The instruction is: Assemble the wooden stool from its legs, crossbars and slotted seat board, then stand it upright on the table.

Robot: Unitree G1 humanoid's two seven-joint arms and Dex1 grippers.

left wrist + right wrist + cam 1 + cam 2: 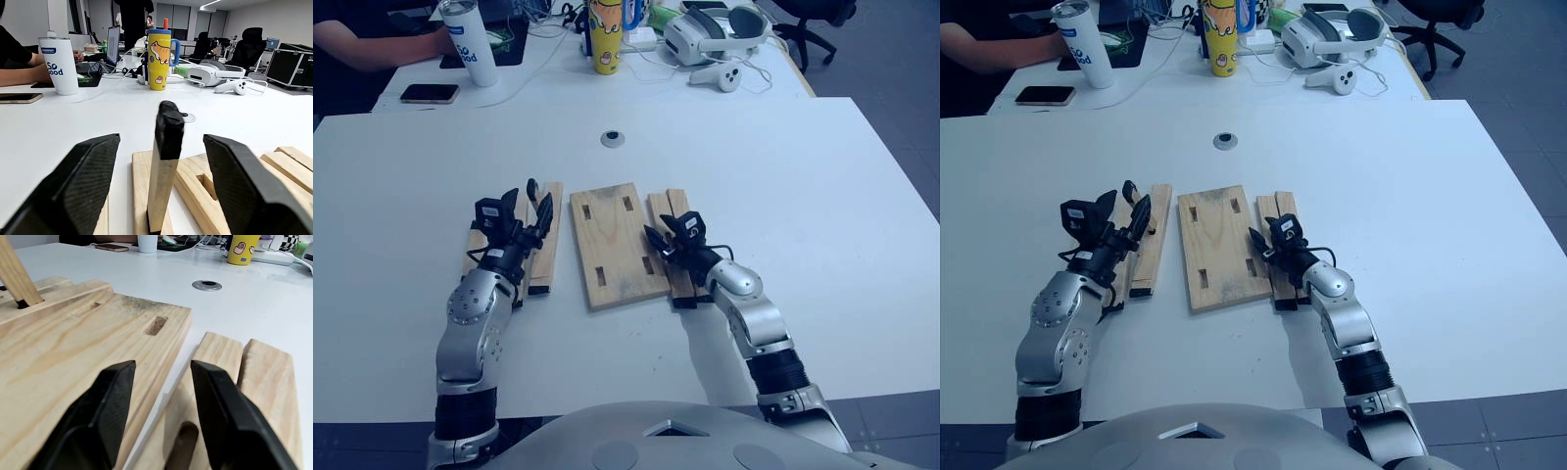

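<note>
The right pincer (661, 238) is held apart, low over the seam between the board (612, 245) and the right planks (668, 206). The left pincer (529, 208) is likewise spread above the left planks (551, 250). A dark-capped stick (161, 181) is seen upright between its fingers, untouched as far as can be told.

If the right pincer were closed where it is, board edge and plank could be nipped together, or the board shoved askew. The planks lie flat in pairs, so a neighbour may be dragged along. The stick could be toppled by a sideways brush.

The board lies flat at the middle of the surface (803, 196), somewhat toward the near edge, with a pair of planks just beside each long side. Pale grained wood with four rectangular slots is shown; nothing has been joined to it.
</note>
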